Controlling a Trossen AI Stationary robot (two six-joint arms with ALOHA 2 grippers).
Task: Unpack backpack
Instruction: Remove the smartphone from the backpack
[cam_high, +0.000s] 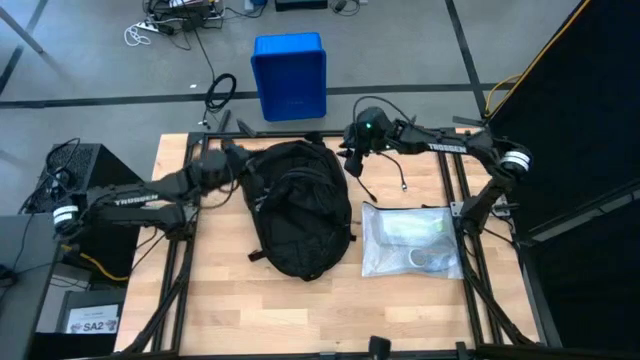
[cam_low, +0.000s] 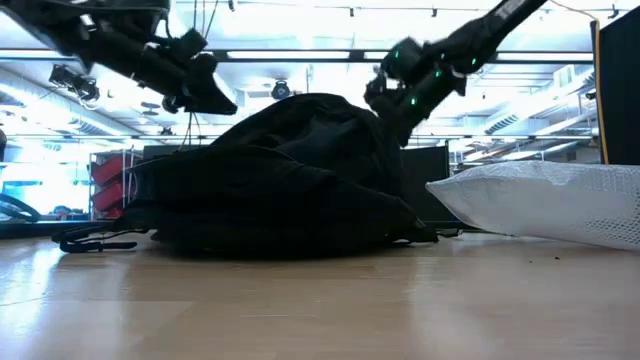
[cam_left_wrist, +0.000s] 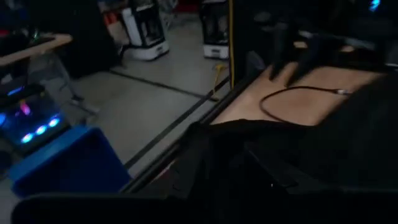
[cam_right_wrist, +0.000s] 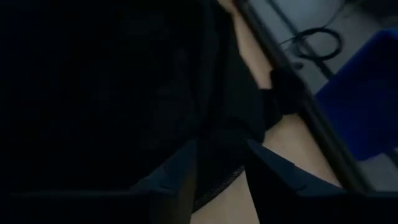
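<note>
High view: backpack (cam_high: 298, 208) lying flat mid-table, black soft fabric, rounded, straps bunched on top; opening hard to make out. Left gripper (cam_high: 234, 163) at the bag's upper left edge, tips lost against black cloth, can't tell pinch or gap. Right gripper (cam_high: 353, 152) at the upper right edge, tips distinct against pale wood. Clear crinkled plastic bag (cam_high: 410, 240) just right of backpack, contents blurry; thin black cable (cam_high: 392, 170) beside it on pale wood table (cam_high: 230, 290). Blue plastic bin (cam_high: 289, 74) on floor beyond. Low view: backpack a dark slumped mound, detail gone in backlight; both grippers above its top. Left wrist: mostly dark cloth, own fingers not readable. Right wrist: fingers (cam_right_wrist: 280, 165) slightly parted around a black fabric fold, grip unclear.
</note>
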